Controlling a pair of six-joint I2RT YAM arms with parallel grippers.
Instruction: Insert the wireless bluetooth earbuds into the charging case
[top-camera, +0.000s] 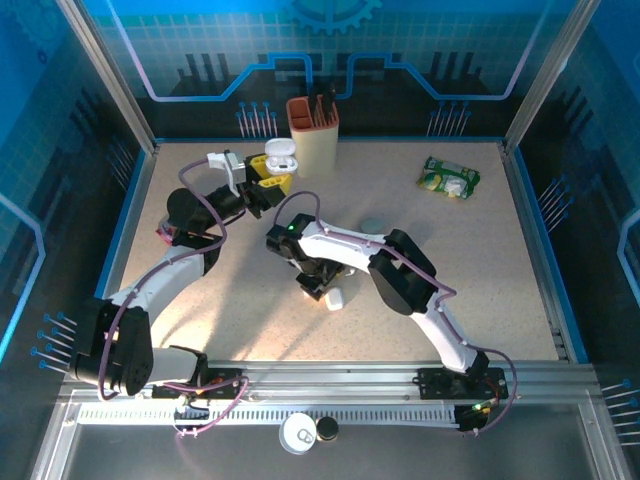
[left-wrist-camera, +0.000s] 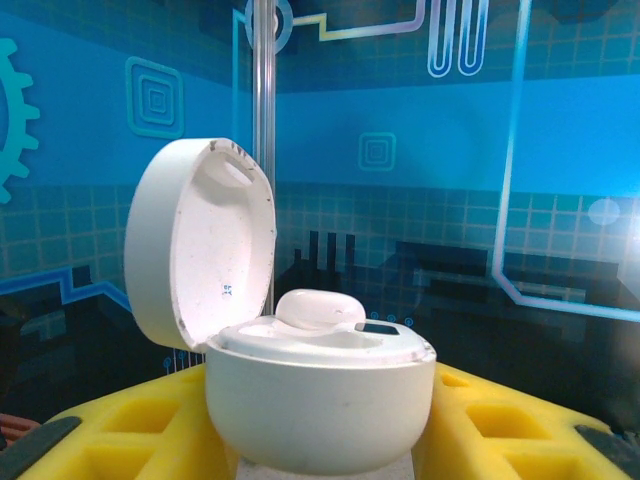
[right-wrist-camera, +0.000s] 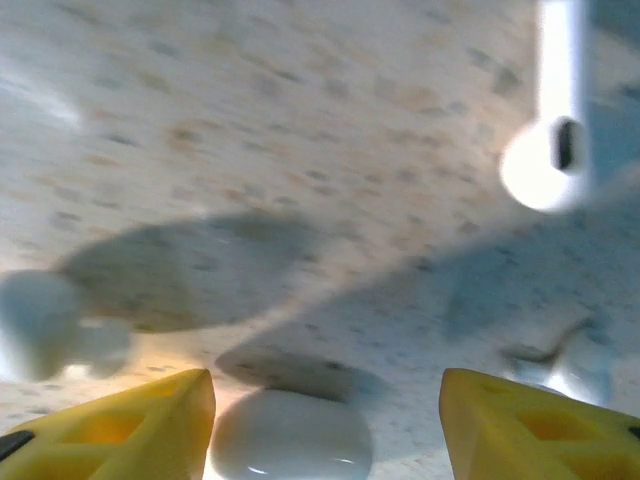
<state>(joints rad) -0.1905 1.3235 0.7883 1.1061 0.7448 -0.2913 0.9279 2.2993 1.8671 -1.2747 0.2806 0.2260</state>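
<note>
My left gripper (top-camera: 272, 178) is shut on the white charging case (left-wrist-camera: 320, 410), held up at the back left with its yellow fingers (left-wrist-camera: 500, 430) on either side. The lid (left-wrist-camera: 200, 255) stands open and one white earbud (left-wrist-camera: 320, 308) sits in the case. At mid-table my right gripper (right-wrist-camera: 325, 425) hangs open just above the surface. Between its yellow fingers (right-wrist-camera: 130, 425), close to the left one, lies a small smooth white rounded piece (right-wrist-camera: 290, 438), seen from above as a white piece (top-camera: 335, 297). Another earbud (right-wrist-camera: 550, 150) with a stem lies further off on the table.
More blurred white pieces lie to the left (right-wrist-camera: 40, 325) and right (right-wrist-camera: 580, 365) of the right gripper. A tan holder (top-camera: 313, 130) with dark tools stands at the back, a green packet (top-camera: 448, 180) at the back right, and a grey disc (top-camera: 372, 225) at mid-table.
</note>
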